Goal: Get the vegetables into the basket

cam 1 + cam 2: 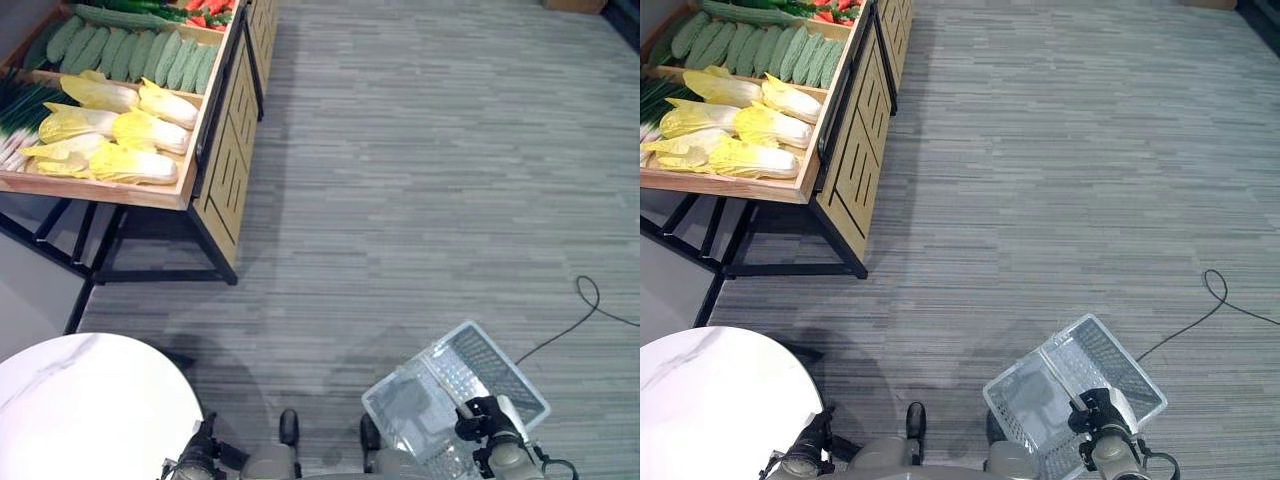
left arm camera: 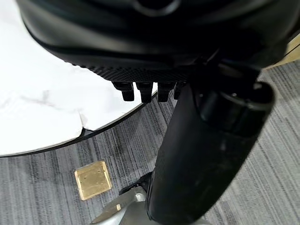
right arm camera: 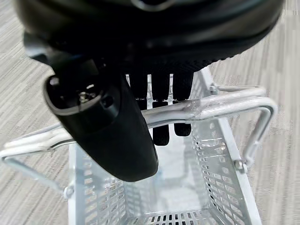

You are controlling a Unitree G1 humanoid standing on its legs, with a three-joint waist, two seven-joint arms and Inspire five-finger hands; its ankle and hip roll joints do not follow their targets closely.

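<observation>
Yellow-white napa cabbages (image 1: 120,125) lie in a wooden crate on the produce stand (image 1: 225,130) at the far left. Behind them is a row of green gourds (image 1: 130,50), with green onions (image 1: 20,110) to the left and red peppers (image 1: 205,12) at the back. My right hand (image 3: 154,28) is shut on the wire handle (image 3: 220,105) of an empty silver mesh basket (image 1: 495,370), which hangs low at my right side over the carpet. My left hand (image 2: 154,37) hangs by the white table with relaxed fingers and holds nothing.
A round white marble table (image 1: 90,410) stands at my lower left. The stand rests on a black metal frame (image 1: 150,270). Grey carpet stretches between me and the stand. A brass floor plate (image 2: 93,179) sits beside the table.
</observation>
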